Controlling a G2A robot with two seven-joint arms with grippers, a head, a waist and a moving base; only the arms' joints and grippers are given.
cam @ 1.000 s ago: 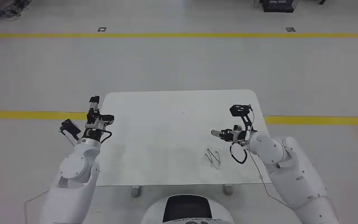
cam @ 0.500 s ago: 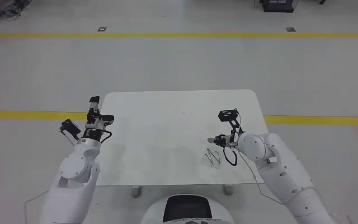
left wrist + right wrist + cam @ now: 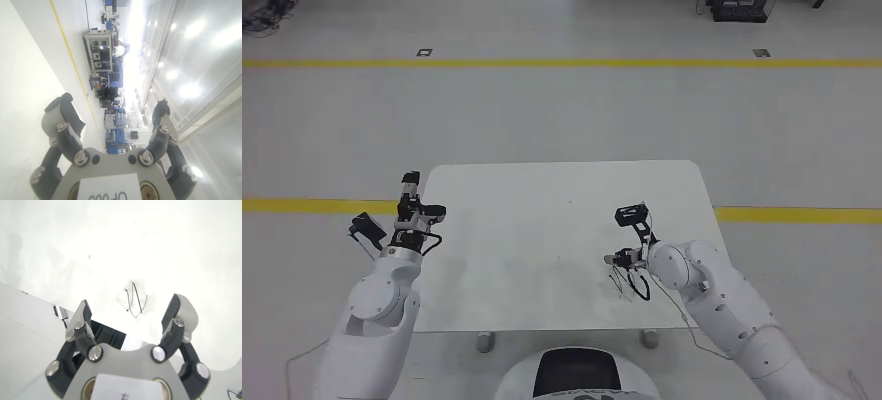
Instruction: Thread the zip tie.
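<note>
Thin black zip ties (image 3: pixel 622 283) lie loose near the front right of the white table (image 3: pixel 522 220). In the right wrist view the zip ties (image 3: pixel 135 300) rest on a clear plastic piece (image 3: pixel 121 303), and none is looped. My right gripper (image 3: pixel 612 258) hovers just behind them, open and holding nothing. Its ribbed fingertips (image 3: pixel 170 309) frame the ties in the right wrist view, where the right gripper (image 3: pixel 130 301) is above the table. My left gripper (image 3: pixel 409 182) is at the table's left edge, far from the ties. The left gripper (image 3: pixel 114 100) is open, empty and pointing out at the room.
The table's front edge (image 3: pixel 105 321) runs close to the zip ties. A yellow floor line (image 3: pixel 802 214) passes behind the table, and grey floor surrounds it. A few small dark specks (image 3: pixel 89 256) mark the tabletop.
My right arm has lowered its gripper just behind the zip ties. The left arm has not moved.
</note>
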